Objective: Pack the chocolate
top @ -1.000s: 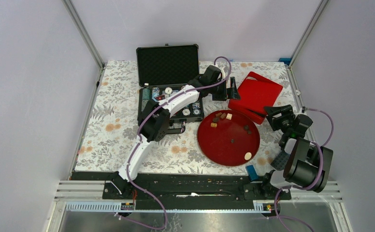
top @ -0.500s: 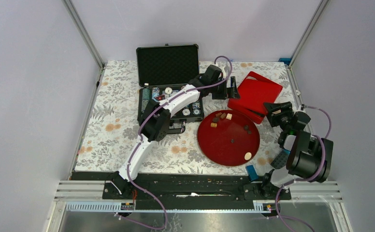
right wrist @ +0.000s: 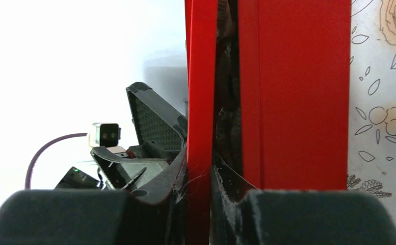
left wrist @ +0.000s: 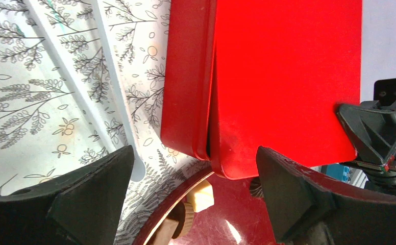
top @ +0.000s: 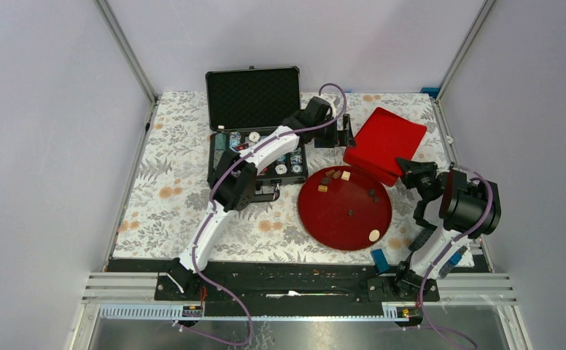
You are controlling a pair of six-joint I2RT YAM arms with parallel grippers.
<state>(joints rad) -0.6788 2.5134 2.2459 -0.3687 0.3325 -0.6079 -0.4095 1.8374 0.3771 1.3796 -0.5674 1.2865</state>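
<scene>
I'm clamping the right gripper [top: 410, 172] on the lid [right wrist: 201, 76] of the red box [top: 386, 138]; the left gripper [top: 342, 135] is hanging wide open beside it. The chocolate [top: 336, 175] is sitting unpacked on the plate [top: 346, 227].

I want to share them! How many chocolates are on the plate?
9 chocolates: five at the far-left edge of the plate, two right, one middle, one near edge. Others may be hidden.

Ahead of left gripper [left wrist: 194, 153] fingers lies box [left wrist: 288, 76]; plate [left wrist: 226, 209] rim with chocolate [left wrist: 202, 196] between their tips; case [top: 254, 95] behind them. One box panel edge between right gripper [right wrist: 198, 178] fingers, other panel just right.
</scene>
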